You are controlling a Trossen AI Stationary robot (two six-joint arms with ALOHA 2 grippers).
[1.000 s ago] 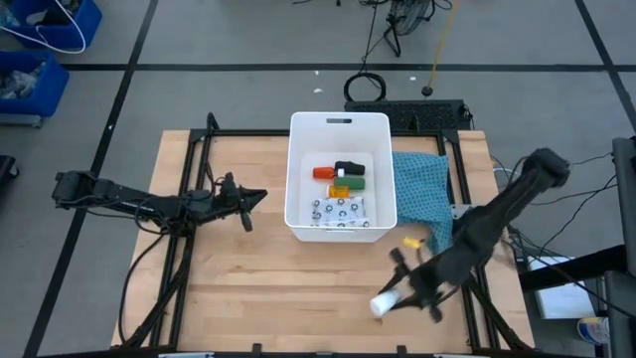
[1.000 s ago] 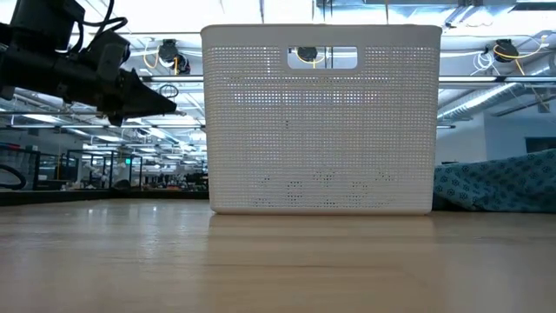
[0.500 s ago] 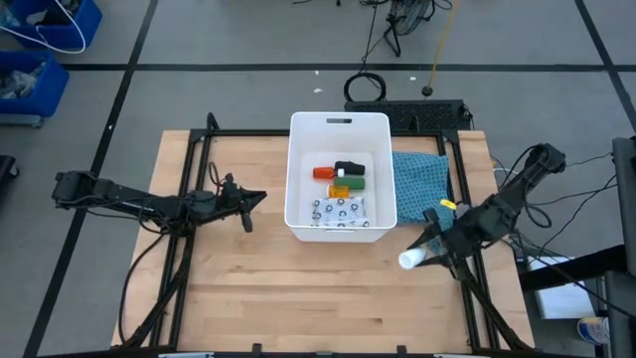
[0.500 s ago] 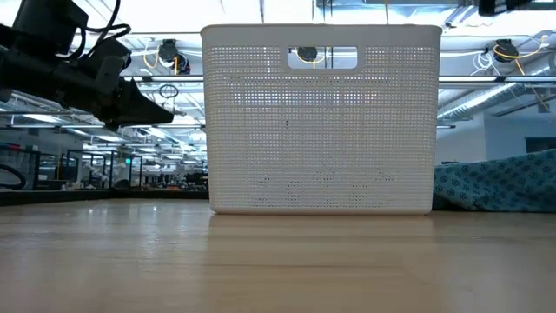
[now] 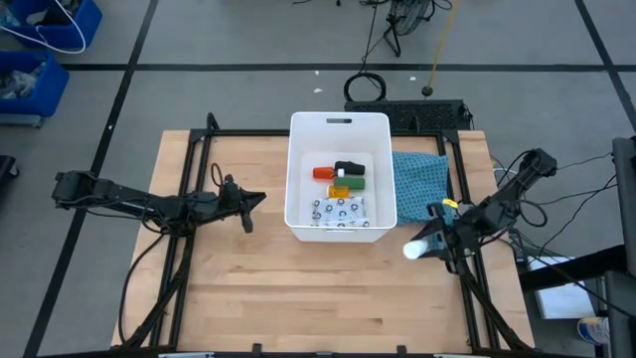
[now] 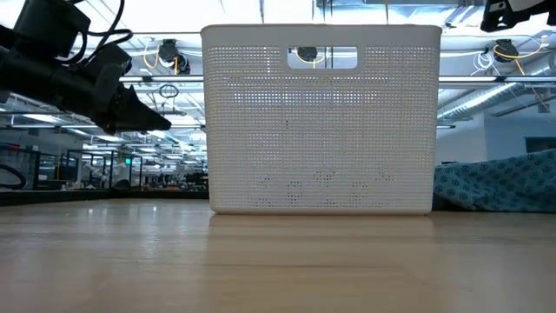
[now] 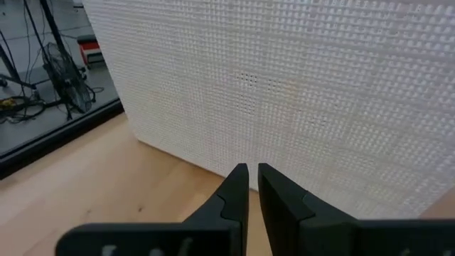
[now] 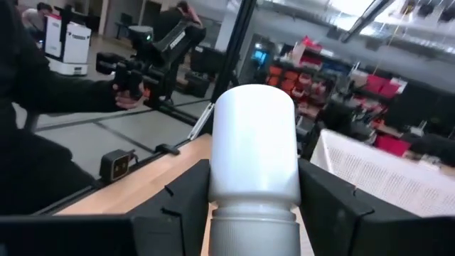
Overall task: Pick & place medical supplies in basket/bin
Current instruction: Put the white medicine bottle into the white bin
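So the right gripper (image 5: 425, 242) has the white cylinder (image 5: 414, 249) pinched between its two fingers (image 8: 174, 203), up off the desk (image 5: 298, 298), with most of the cylinder poking out past the fingertips. That's the worry for me: the hold is on the lower part only, so a quick swing toward the white tub (image 5: 338, 124) could let it pivot or slip out and roll away across the desk.

Other risk is clearance. The tub's wall sits between the fingers and the drop spot, and the teal cloth (image 5: 417, 184) lies just beside that wall, so coming in too low would clip the rim or snag the cloth.

Inside the tub already: the patterned packet (image 5: 339, 211), orange bottle (image 5: 339, 191), green-white box (image 5: 354, 181), red bottle (image 5: 325, 172) and black piece (image 5: 348, 167). Dropping from too high could bounce the cylinder off them.

Left gripper (image 5: 256, 196) is parked with its fingers (image 7: 234, 188) nearly together, empty, tips pointing at the tub's other wall. No trouble there if it stays put.
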